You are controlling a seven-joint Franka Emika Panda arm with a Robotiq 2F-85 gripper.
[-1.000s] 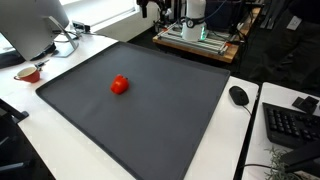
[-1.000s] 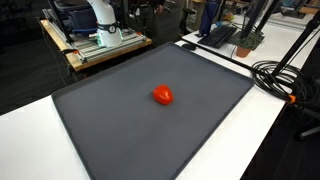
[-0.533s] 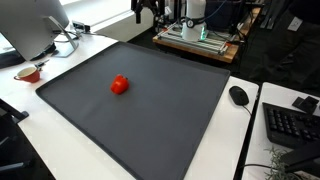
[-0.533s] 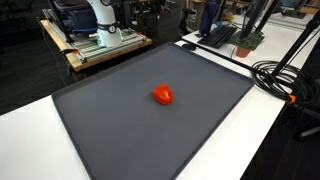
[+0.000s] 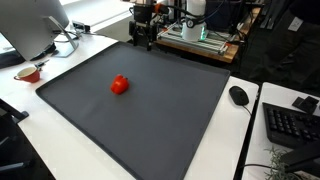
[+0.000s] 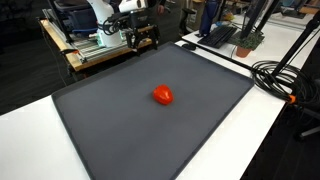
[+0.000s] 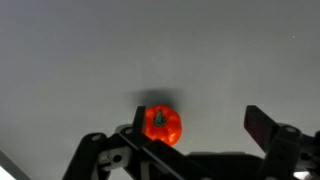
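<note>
A small red-orange bell pepper with a green stem [image 5: 120, 85] lies on the dark grey mat [image 5: 150, 120]; it shows in both exterior views [image 6: 162, 96] and in the wrist view [image 7: 161, 124]. My gripper [image 5: 141, 40] hangs open and empty above the mat's far edge, well away from the pepper. It also shows in an exterior view [image 6: 143, 36]. In the wrist view the open fingers [image 7: 200, 120] frame the mat, with the pepper by one finger.
A monitor [image 5: 35, 25] and a small red cup [image 5: 28, 72] stand beside the mat. A mouse [image 5: 239, 96] and keyboard [image 5: 292, 125] lie on the white table. Black cables [image 6: 285, 80] run along the table. A wooden cart [image 6: 95, 45] holds the robot base.
The arm has swung down from the back into view and now hangs over the far edge of the mat. The pepper has not moved.
</note>
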